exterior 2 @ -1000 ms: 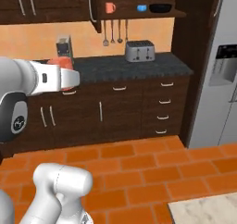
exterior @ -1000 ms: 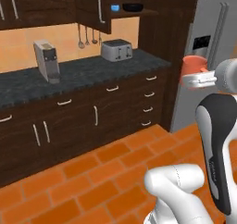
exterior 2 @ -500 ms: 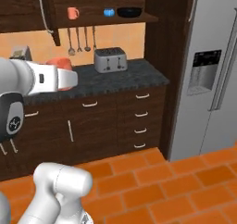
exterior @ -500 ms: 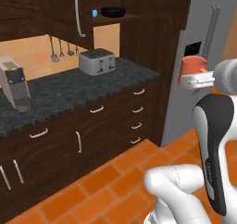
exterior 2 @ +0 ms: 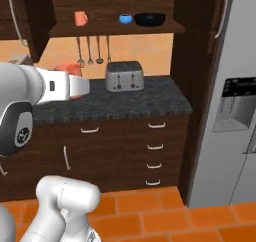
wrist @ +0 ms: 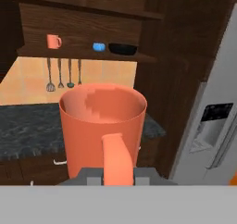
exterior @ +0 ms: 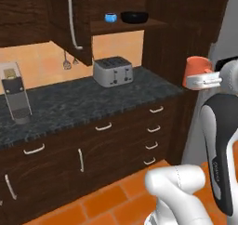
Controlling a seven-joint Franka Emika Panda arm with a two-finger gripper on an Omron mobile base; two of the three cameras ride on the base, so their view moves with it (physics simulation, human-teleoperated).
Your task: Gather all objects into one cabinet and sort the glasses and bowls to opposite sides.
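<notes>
The pincer (exterior: 201,80) grasps a coral mug (wrist: 102,126), held upright well below the cabinet shelf (exterior 2: 115,28). On that shelf a second mug (exterior 2: 80,18) stands left of the blue cup (exterior 2: 125,19) and black bowl (exterior 2: 149,19).

Cabinet shelf (exterior 2: 115,28): mug (exterior 2: 80,18), blue cup (exterior 2: 125,19), black bowl (exterior 2: 149,19).
</notes>
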